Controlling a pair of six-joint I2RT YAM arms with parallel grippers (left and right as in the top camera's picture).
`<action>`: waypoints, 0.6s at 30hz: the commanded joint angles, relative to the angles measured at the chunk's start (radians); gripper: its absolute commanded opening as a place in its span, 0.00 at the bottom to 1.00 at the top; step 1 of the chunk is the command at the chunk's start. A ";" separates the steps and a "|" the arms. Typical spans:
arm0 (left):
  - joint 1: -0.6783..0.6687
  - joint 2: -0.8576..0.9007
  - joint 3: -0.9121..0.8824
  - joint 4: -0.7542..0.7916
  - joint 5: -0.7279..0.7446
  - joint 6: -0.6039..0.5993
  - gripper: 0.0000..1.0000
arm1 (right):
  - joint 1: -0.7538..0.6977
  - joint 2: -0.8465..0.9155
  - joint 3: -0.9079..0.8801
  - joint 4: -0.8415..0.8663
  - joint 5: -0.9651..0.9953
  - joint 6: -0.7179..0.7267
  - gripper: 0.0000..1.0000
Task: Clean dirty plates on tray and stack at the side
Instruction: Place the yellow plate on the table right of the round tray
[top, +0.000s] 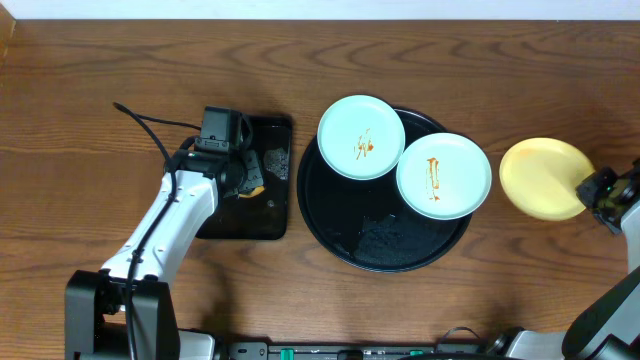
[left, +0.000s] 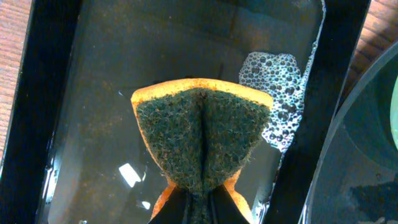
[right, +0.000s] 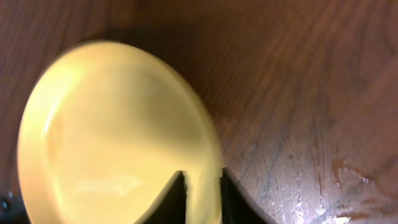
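Two pale mint-blue plates (top: 361, 137) (top: 443, 176) with orange-brown smears rest on the large round black tray (top: 340, 215). The pale yellow plate (top: 541, 178) is to the right of the tray, over the wood, and looks clean. My right gripper (top: 592, 190) is partly open at its right rim; the right wrist view shows one finger on each side of the rim (right: 204, 180) of the yellow plate (right: 112, 130). My left gripper (top: 243, 178) is shut on a folded orange and green sponge (left: 202, 134) over the small rectangular tray (left: 93, 112).
The small rectangular black tray (top: 215, 220) holds wet film and a patch of soap foam (left: 280, 99). The round tray's rim shows at the right of the left wrist view (left: 360, 124). Bare wood lies around both trays.
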 joint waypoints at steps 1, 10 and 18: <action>0.004 0.001 -0.008 -0.002 -0.004 0.013 0.08 | -0.006 0.002 0.023 0.008 -0.091 0.006 0.30; 0.004 0.001 -0.008 -0.002 -0.004 0.013 0.08 | 0.056 0.002 0.023 -0.068 -0.595 -0.176 0.47; 0.004 0.001 -0.008 -0.002 -0.004 0.013 0.08 | 0.251 0.004 -0.028 -0.137 -0.406 -0.262 0.52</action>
